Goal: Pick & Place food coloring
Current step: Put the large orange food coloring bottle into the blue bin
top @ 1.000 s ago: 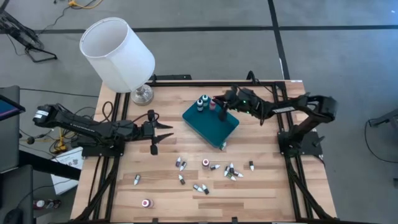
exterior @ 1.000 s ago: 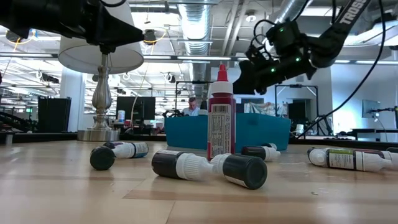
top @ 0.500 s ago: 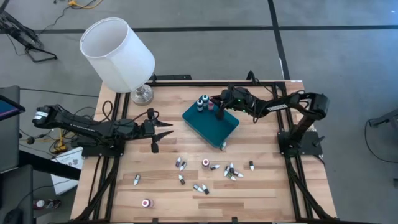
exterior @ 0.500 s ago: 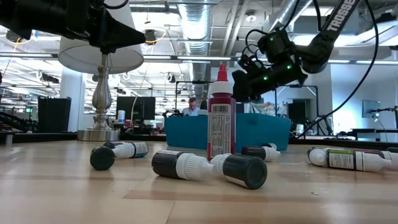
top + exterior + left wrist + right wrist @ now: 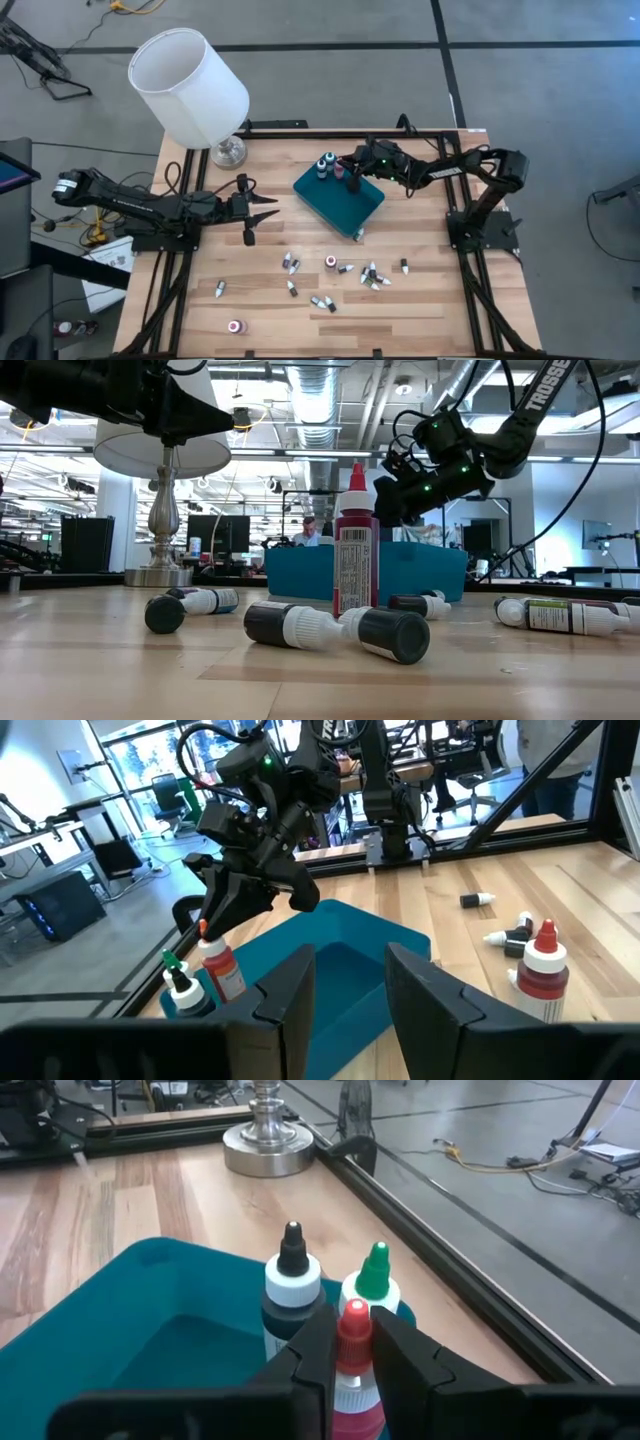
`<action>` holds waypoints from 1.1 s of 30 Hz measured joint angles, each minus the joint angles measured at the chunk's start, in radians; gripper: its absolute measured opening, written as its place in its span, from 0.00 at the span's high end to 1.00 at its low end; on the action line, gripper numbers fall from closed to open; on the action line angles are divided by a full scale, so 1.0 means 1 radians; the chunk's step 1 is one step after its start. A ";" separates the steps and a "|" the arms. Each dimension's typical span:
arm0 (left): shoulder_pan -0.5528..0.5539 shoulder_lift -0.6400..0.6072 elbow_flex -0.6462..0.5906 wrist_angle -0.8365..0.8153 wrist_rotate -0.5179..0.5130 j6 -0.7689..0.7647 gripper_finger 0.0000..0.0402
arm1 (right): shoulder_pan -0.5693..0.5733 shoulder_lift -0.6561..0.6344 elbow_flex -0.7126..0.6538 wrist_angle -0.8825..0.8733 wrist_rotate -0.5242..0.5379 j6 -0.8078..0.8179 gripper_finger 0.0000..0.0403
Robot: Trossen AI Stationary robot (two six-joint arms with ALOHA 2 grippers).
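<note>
A teal tray point(image 5: 338, 200) lies at the table's middle. In its far corner stand a black-tipped bottle point(image 5: 292, 1290) and a green-tipped bottle point(image 5: 373, 1285). Beside them is a red food coloring bottle point(image 5: 222, 970), with my right gripper point(image 5: 345, 172) shut on it. Several more food coloring bottles point(image 5: 340, 275) lie scattered on the table's near half, and a red one point(image 5: 355, 550) stands upright among them. My left gripper point(image 5: 262, 218) hovers open, pointing level, left of the tray with nothing between its fingers. My right gripper pinches the red bottle by its red tip, just above the white cap point(image 5: 353, 1342), between its two fingers. The fingers point(image 5: 315, 1352) slant down from the table's right side. The bottle hangs slightly tilted, its lower part inside the tray; whether its base rests there is hidden.
A white-shaded lamp point(image 5: 190, 85) leans over the far left corner, its metal base point(image 5: 228, 150) on the table. Black frame rails point(image 5: 470, 270) run along the table's sides. One bottle point(image 5: 235, 326) stands alone near the front edge.
My right gripper has gone down and a little toward the table's left with the red bottle, bringing it low into the tray's far corner beside the two standing bottles, then has kept still.
</note>
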 joint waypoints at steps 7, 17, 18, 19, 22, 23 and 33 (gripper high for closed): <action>0.000 0.000 0.000 0.000 0.000 0.000 0.71 | 0.001 0.000 0.000 -0.007 -0.018 0.000 0.87; 0.000 0.000 0.000 0.000 0.000 0.000 0.71 | 0.001 0.000 0.000 -0.011 -0.020 -0.001 0.87; 0.000 0.000 0.000 0.000 0.000 0.000 0.71 | 0.001 0.000 0.000 -0.012 -0.027 -0.004 0.87; 0.000 0.000 0.000 0.000 0.000 0.000 0.71 | 0.001 0.000 0.000 -0.014 -0.039 -0.011 0.87; 0.000 0.000 0.000 0.000 0.000 0.000 0.71 | 0.001 0.000 0.000 -0.026 -0.068 -0.031 0.87; 0.000 0.000 0.000 0.000 0.000 0.000 0.71 | 0.001 0.000 0.000 -0.026 -0.071 -0.035 0.87; 0.000 0.000 0.000 0.000 0.000 0.000 0.71 | 0.001 0.000 0.000 -0.018 -0.012 0.001 0.87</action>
